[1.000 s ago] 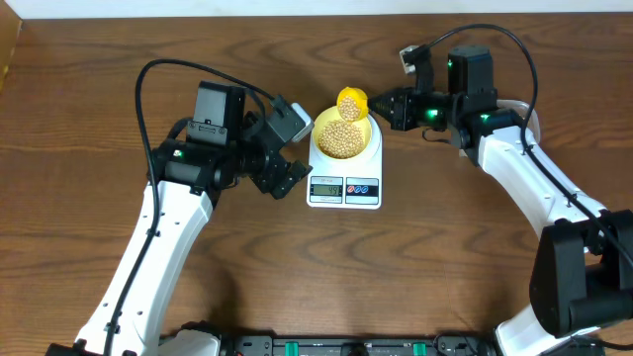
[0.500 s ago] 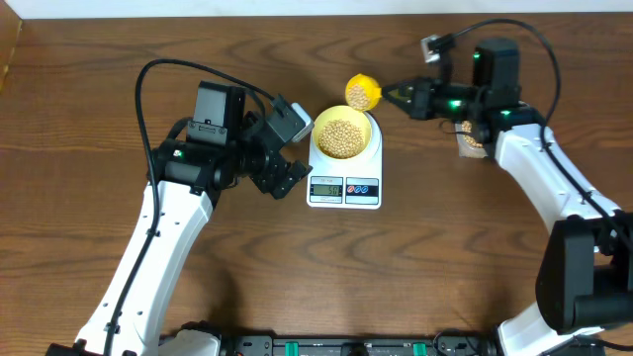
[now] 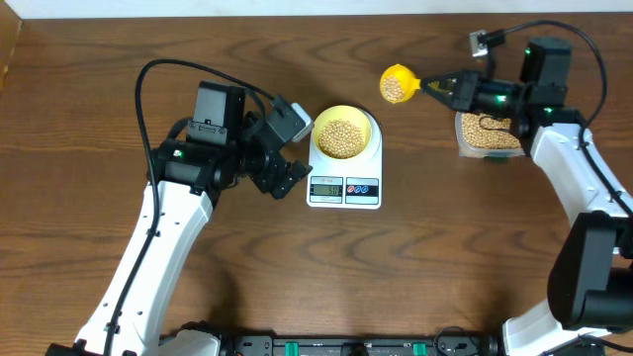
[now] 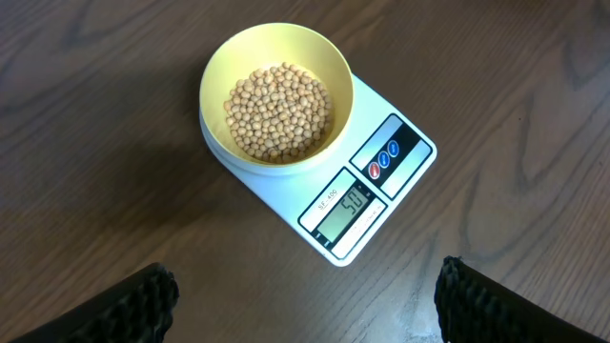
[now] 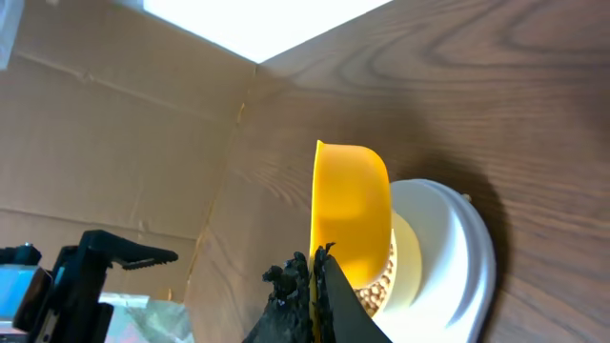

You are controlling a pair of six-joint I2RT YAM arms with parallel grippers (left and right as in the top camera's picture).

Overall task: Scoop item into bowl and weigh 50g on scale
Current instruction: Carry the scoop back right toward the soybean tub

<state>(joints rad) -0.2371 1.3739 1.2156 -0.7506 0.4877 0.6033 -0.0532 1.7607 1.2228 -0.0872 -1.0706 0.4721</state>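
Note:
The white scale (image 3: pixel 344 186) (image 4: pixel 386 195) sits mid-table with the pale-yellow bowl (image 3: pixel 343 133) (image 4: pixel 276 90) on it. Tan beans (image 4: pixel 278 112) lie in a layer across the bowl's bottom. The display (image 4: pixel 343 211) reads about 50. My right gripper (image 3: pixel 441 88) (image 5: pixel 315 286) is shut on the handle of a bright yellow scoop (image 3: pixel 396 84) (image 5: pixel 351 214). The scoop hangs right of the bowl and behind it, with beans still in it. My left gripper (image 3: pixel 293 150) (image 4: pixel 305 291) hovers just left of the scale, open, with nothing between its fingers.
A clear tub (image 3: pixel 488 133) of beans stands at the right, under the right arm. A cardboard box edge (image 3: pixel 8 49) shows at the far left corner. The right wrist view looks past the scoop to the bowl (image 5: pixel 408 262) and scale (image 5: pixel 457 257).
The right gripper has carried the scoop from over the bowl's far rim to the right, toward the tub. The left arm has stayed still.

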